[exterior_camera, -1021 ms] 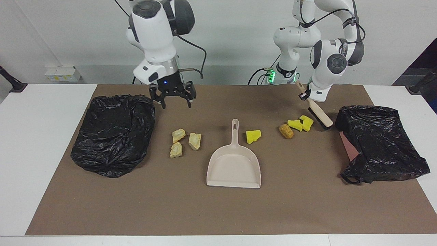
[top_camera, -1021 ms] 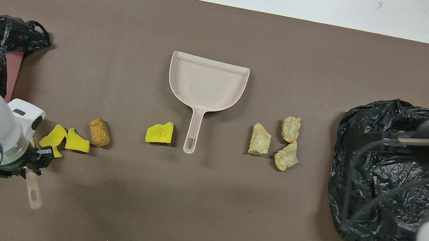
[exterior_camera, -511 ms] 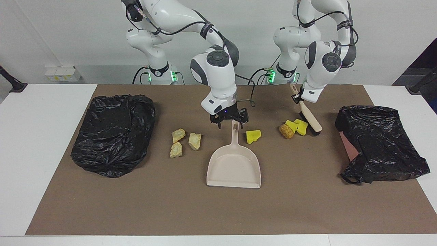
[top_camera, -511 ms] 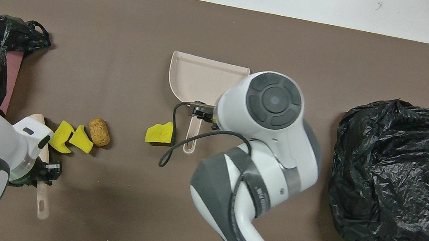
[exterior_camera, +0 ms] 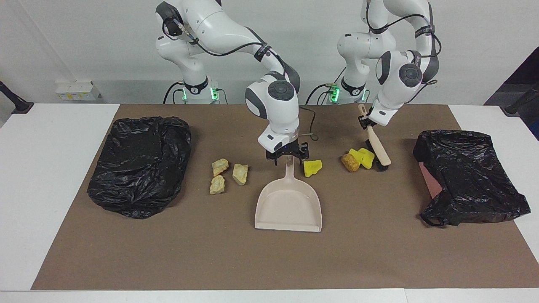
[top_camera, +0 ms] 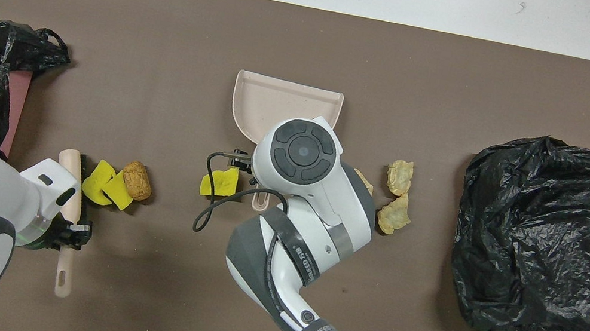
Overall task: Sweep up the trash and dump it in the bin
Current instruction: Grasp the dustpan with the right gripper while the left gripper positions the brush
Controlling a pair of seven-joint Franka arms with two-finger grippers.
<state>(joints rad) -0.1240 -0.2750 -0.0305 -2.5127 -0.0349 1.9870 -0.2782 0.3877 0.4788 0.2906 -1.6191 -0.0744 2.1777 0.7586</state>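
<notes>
Clearly, the dustpan (exterior_camera: 289, 202) lies mid-tabletop with its long axis running toward and away from us, the handle (exterior_camera: 289, 168) pointing at our bases and the open mouth pointing away. Our right pincer (exterior_camera: 287, 156) sits right at that handle's top end, fingers straddling it; they have not gripped it yet. Just beside the handle, toward the left arm's end, lies one yellow sponge bit (exterior_camera: 312, 167); toward the right arm's end lie three beige chunks (exterior_camera: 227, 175). Further toward the left arm, two more sponge bits (exterior_camera: 362, 157) lie between a brown lump (exterior_camera: 350, 162) and the brush (exterior_camera: 377, 148), whose handle our left pincer (exterior_camera: 365, 121) clamps tight. Black-bagged bins (exterior_camera: 139, 165) sit at both tabletop ends.
</notes>
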